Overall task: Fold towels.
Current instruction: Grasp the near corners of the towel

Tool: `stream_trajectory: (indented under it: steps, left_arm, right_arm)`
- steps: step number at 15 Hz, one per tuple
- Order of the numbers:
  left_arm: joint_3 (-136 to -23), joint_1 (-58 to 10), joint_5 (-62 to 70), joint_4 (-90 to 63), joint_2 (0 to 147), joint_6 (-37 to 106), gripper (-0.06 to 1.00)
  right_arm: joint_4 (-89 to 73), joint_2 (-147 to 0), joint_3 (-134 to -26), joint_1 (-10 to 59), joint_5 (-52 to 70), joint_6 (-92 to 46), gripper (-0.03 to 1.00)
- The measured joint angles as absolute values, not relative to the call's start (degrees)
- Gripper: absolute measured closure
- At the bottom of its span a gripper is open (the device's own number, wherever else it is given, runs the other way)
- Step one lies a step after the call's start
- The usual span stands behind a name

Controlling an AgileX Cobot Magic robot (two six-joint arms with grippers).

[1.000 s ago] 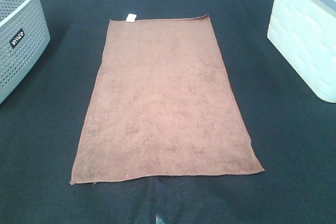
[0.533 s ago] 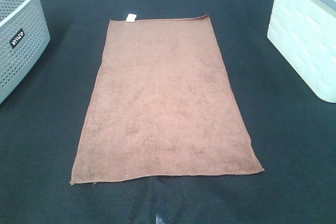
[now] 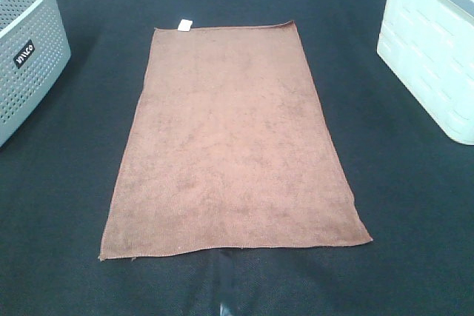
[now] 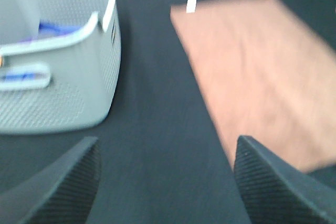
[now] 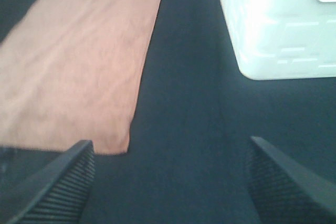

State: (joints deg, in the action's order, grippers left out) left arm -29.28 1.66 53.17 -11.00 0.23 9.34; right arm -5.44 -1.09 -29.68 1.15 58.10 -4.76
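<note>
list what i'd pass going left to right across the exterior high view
grey perforated basket → reddish-brown towel, lying flat and unfolded → white bin

Ext. view: grey basket (image 3: 29,49) cut off by left edge & top, white bin (image 3: 437,57) by right edge & top. Tag (image 3: 185,24) on towel (image 3: 229,146) too small to read.

Left wrist pic is blurred. Blue stuff (image 4: 44,27) inside the basket, maybe cloth, can't tell. One side of the towel runs out of frame.

Left gripper (image 4: 165,150) & right gripper (image 5: 170,150): only finger tips show, rest cut by pic edge.

Right wrist pic is soft too. Towel is clipped along one side, and the bin's top & far end are out of frame.
</note>
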Motion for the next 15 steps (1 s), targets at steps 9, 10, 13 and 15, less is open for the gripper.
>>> stream_trajectory:
  steps: [9, 10, 13, 15]
  left_arm:
    - [-23.4, 1.7, 32.9, -40.3, 40.3, 12.9, 0.26]
    - [-23.4, 1.7, 32.8, -44.1, 45.7, 16.7, 0.26]
    - [-23.4, 1.7, 32.7, -57.5, 63.3, 32.0, 0.26]
    - [-23.4, 1.7, 32.8, -68.2, 73.1, 43.9, 0.26]
  right_arm:
    - [-5.7, -45.7, -30.0, 1.1, 45.8, 4.5, 0.22]
    - [-6.2, -50.5, -30.0, 1.1, 44.9, 2.5, 0.22]
    - [-13.9, -66.1, -30.1, 1.1, 41.0, -6.4, 0.22]
    - [-22.6, -73.5, -30.1, 1.1, 38.0, -14.5, 0.22]
